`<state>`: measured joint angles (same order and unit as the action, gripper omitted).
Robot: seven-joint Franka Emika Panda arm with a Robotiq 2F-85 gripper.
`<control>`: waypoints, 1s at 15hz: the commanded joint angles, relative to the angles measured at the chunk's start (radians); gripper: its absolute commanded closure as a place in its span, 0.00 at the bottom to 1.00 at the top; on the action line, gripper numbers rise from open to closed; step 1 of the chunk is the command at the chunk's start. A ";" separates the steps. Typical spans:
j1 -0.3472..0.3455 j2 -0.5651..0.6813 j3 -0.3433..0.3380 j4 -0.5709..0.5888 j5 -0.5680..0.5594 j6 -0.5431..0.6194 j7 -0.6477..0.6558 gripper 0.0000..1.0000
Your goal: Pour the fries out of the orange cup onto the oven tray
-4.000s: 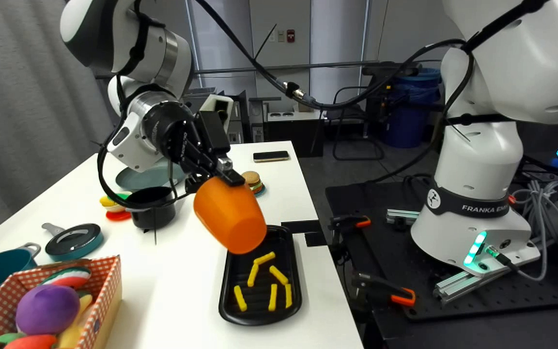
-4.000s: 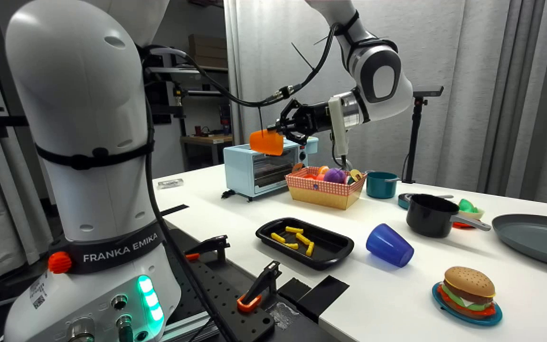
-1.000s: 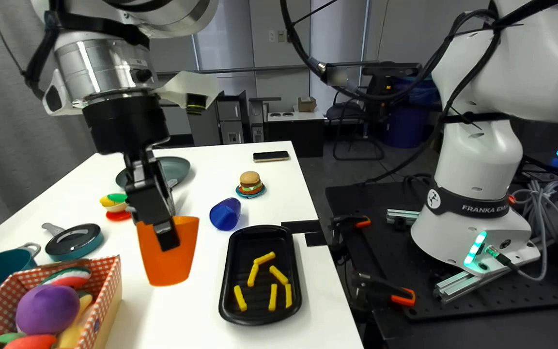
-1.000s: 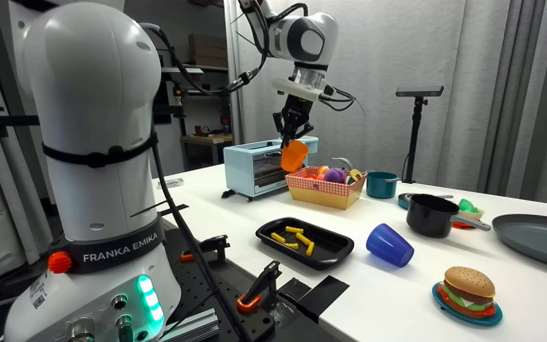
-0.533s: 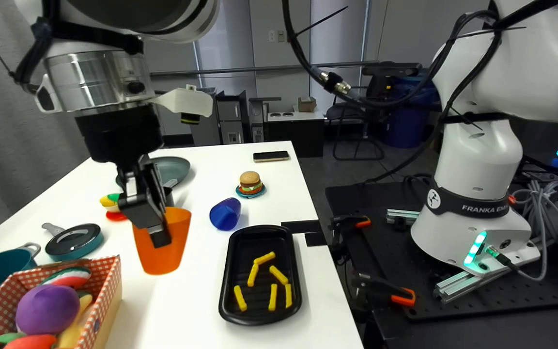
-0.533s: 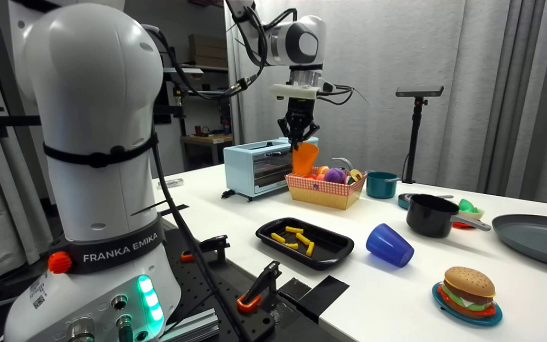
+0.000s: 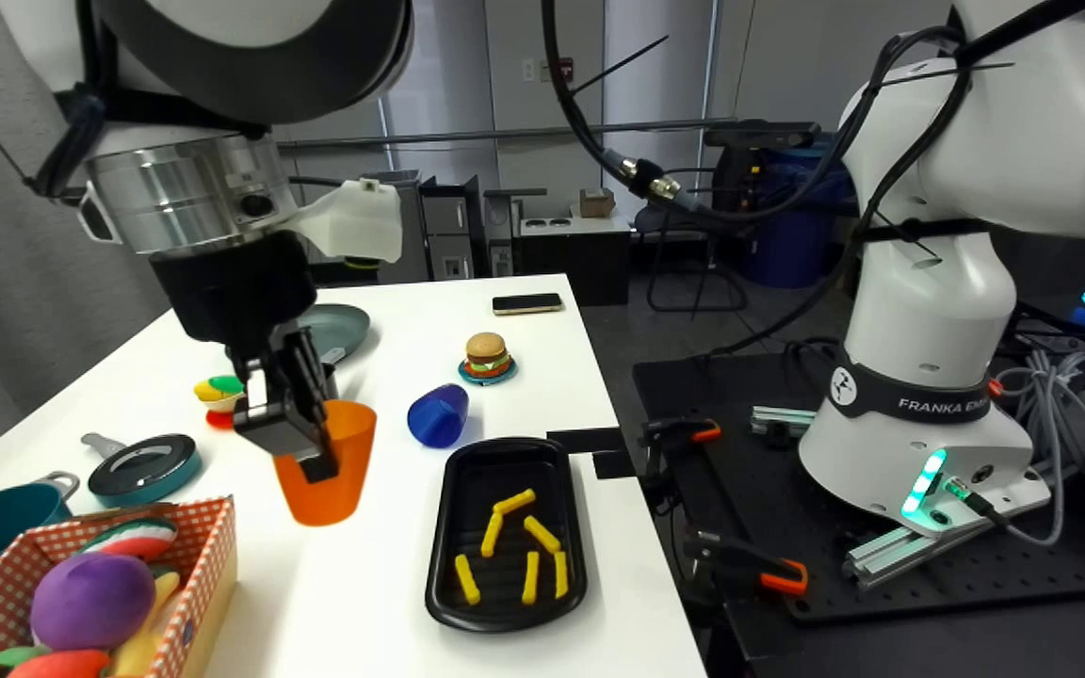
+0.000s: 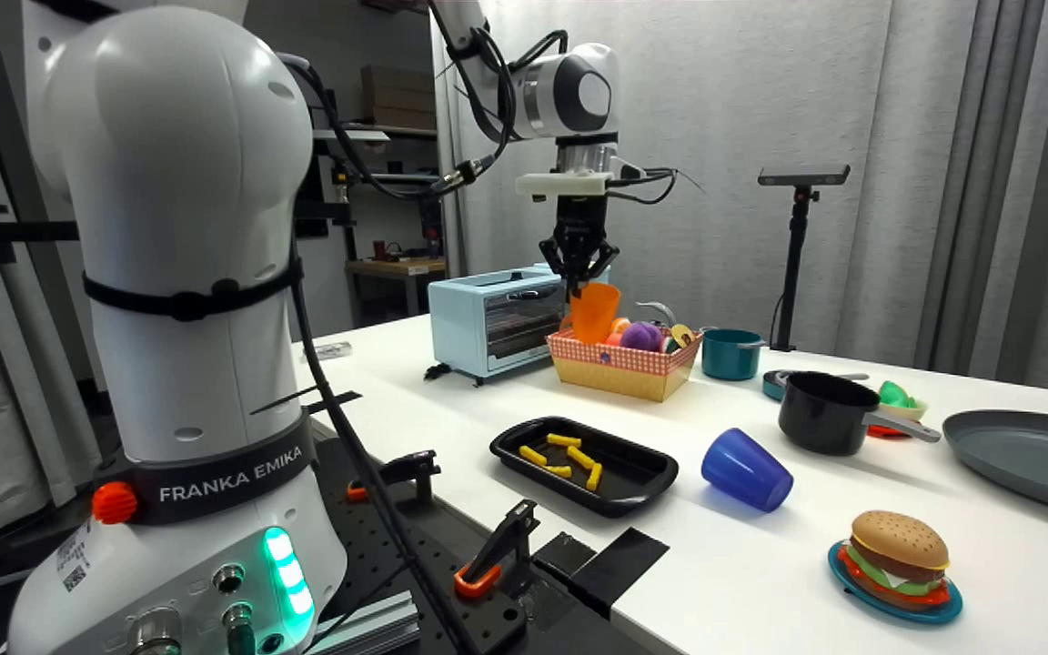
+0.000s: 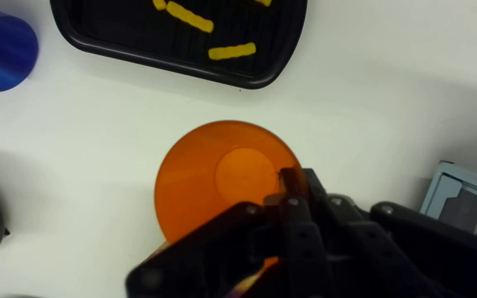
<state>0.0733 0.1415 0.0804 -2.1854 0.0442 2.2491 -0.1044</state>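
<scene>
Several yellow fries (image 7: pixel 542 535) lie spread on the ribbed bottom of the black oven tray (image 7: pixel 505 463). The fries (image 8: pixel 565 440) and tray (image 8: pixel 635 480) also show in the other exterior picture, and partly in the wrist view. My gripper (image 9: pixel 304 176) is shut on the wall of the orange cup (image 9: pixel 244 174), one finger inside and one outside. The cup (image 7: pixel 347 485) is held nearly upright, mouth up, above the table beside the tray. No fries show inside the cup in the wrist view; my fingers hide part of its interior.
A checkered basket (image 8: pixel 619 384) of toy food stands near the cup, with a light blue toaster oven (image 8: pixel 456 332) by it. A blue cup (image 7: pixel 439 416) lies on its side near the tray. A black pot (image 8: pixel 824 423) and toy burger (image 7: pixel 488 353) are farther off.
Four seconds ago the cup was tipped over near the tray, with the fries lying in the tray. It has since moved away from the tray and turned upright, shifting only slightly in the last half second.
</scene>
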 commanded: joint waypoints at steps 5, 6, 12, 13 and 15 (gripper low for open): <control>0.002 0.105 -0.017 0.107 -0.049 0.001 0.090 0.99; 0.002 0.116 -0.021 0.119 -0.049 0.001 0.094 0.99; -0.007 0.183 -0.039 0.180 -0.038 -0.001 0.100 0.99; -0.008 0.193 -0.041 0.188 -0.036 -0.001 0.099 0.99; -0.009 0.210 -0.046 0.200 -0.034 0.000 0.100 0.99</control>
<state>0.0680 0.3146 0.0392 -2.0273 0.0276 2.2491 -0.0339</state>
